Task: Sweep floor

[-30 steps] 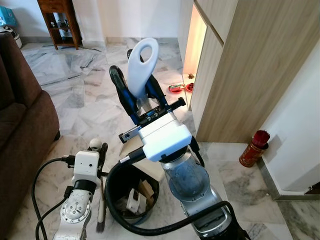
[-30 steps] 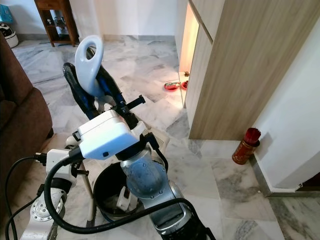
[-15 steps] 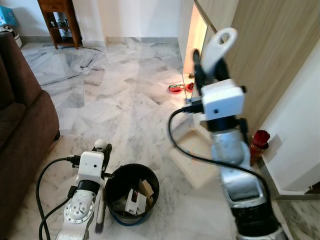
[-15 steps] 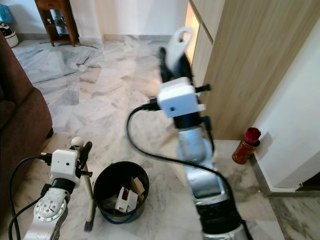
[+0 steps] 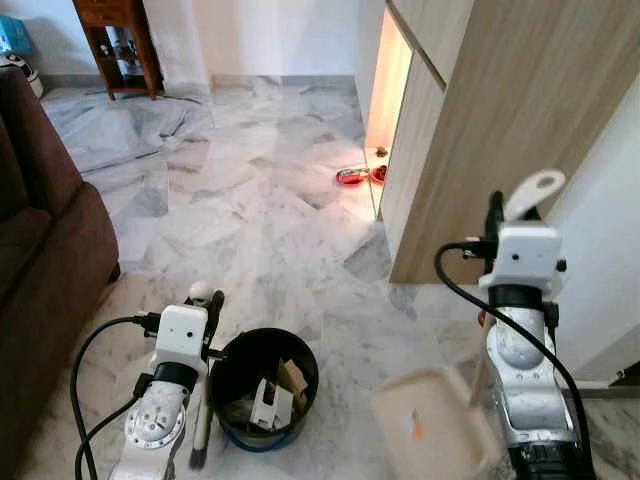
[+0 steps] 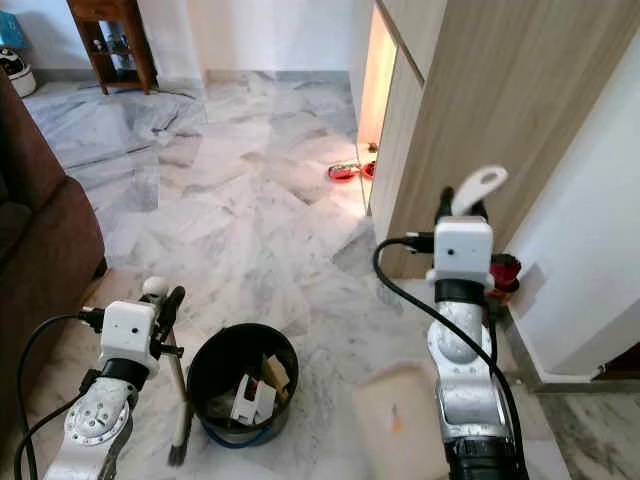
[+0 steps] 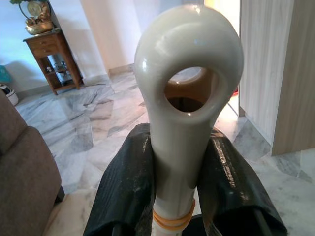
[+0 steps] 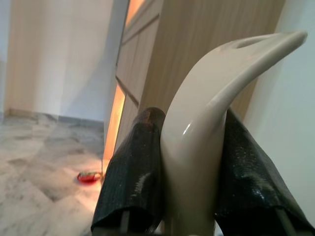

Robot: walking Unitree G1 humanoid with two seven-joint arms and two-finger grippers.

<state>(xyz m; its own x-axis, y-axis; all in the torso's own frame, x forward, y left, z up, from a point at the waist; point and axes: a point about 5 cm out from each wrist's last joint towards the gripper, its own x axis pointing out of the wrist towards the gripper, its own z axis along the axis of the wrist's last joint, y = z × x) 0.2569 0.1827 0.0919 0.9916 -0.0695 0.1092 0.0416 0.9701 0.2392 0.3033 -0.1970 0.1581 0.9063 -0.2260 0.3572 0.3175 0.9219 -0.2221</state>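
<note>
Black bin (image 5: pixel 262 385) beside the left gripper (image 7: pixel 179 196), clenched on the broom (image 5: pixel 200 420), holds scraps; right gripper (image 8: pixel 189 177) grips the emptied-looking dustpan (image 5: pixel 435 425).

Left arm: low at the robot's left, forearm angled upward, a black cable looping from the wrist. The left gripper (image 5: pixel 205 298) has both black fingers (image 7: pixel 125 191) clamped against the sides of a pale handle (image 7: pixel 184 98).

Right arm: raised on the robot's right, forearm near vertical, a black cable arcing from the wrist housing. The right gripper (image 5: pixel 510 210) points upward, its fingers (image 8: pixel 133 167) closed on a cream handle (image 8: pixel 206 128).
</note>
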